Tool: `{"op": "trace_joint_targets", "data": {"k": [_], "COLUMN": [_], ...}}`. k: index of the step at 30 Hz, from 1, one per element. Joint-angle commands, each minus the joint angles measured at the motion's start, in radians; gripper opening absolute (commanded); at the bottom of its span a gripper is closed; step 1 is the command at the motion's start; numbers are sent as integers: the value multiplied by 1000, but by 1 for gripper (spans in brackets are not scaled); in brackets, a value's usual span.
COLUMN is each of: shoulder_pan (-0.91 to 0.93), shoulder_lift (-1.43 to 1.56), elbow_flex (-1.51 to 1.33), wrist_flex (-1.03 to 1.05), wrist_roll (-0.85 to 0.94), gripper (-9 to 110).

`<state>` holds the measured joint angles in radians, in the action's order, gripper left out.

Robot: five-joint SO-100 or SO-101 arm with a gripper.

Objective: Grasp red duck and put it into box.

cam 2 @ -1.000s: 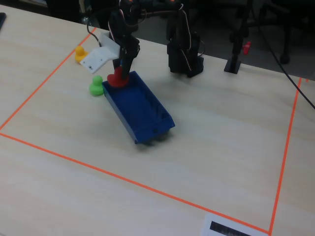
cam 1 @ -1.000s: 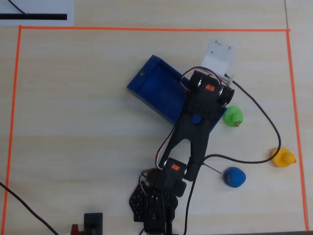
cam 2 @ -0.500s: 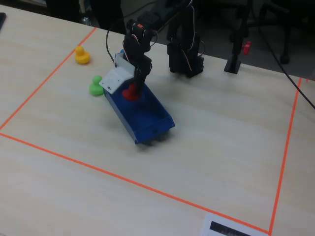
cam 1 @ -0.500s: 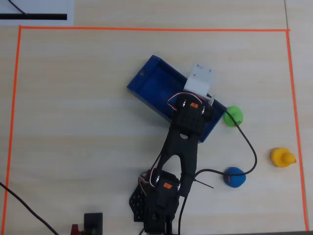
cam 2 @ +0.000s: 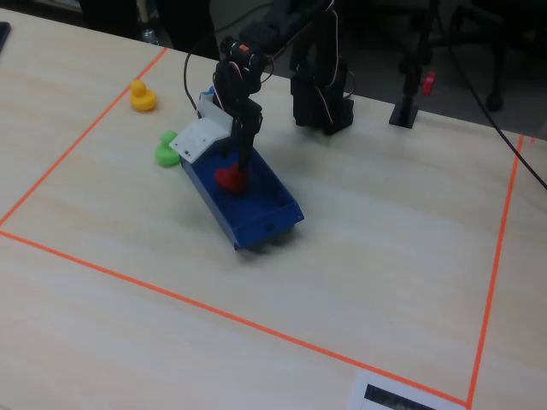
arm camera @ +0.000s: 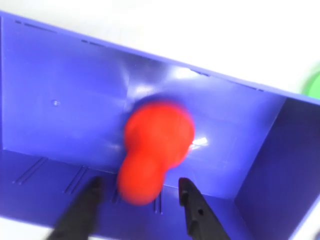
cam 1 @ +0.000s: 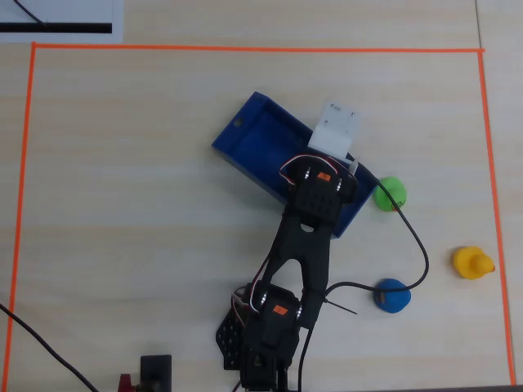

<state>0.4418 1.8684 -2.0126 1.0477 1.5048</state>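
Observation:
The red duck (arm camera: 155, 150) is inside the dark-blue box (arm camera: 60, 110), blurred against its floor in the wrist view. It also shows as a red blob in the box in the fixed view (cam 2: 229, 179). My gripper (arm camera: 139, 184) is open just above it. Its black fingers (arm camera: 192, 210) stand either side of the duck's lower part, with a gap on each side. In the overhead view the arm covers the duck and the right end of the box (cam 1: 253, 135). In the fixed view the gripper (cam 2: 241, 171) points down into the box (cam 2: 265, 213).
A green duck (cam 1: 391, 193) lies just right of the box, a blue duck (cam 1: 391, 296) is near the arm's base and a yellow duck (cam 1: 472, 262) is at the right. Orange tape (cam 1: 245, 49) marks the work area. A black cable (cam 1: 421, 253) loops past the green duck.

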Motion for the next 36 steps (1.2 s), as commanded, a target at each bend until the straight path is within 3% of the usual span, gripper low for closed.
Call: {"op": "trace_joint_targets", "data": {"k": [1, 7, 10, 15, 19, 27, 36], "shoulder_pan": [6, 2, -12, -78, -160, -396, -426], "shoulder_lift": [55, 97, 153, 250, 379, 819, 1138], "elbow_flex": [6, 31, 83, 244, 272, -150, -704], "wrist_flex": [-20, -44, -57, 120, 284, 514, 367], "wrist_roll": [-6, -20, -60, -91, -67, -44, 58], "gripper": [26, 25, 19, 0, 0, 0, 0]}}
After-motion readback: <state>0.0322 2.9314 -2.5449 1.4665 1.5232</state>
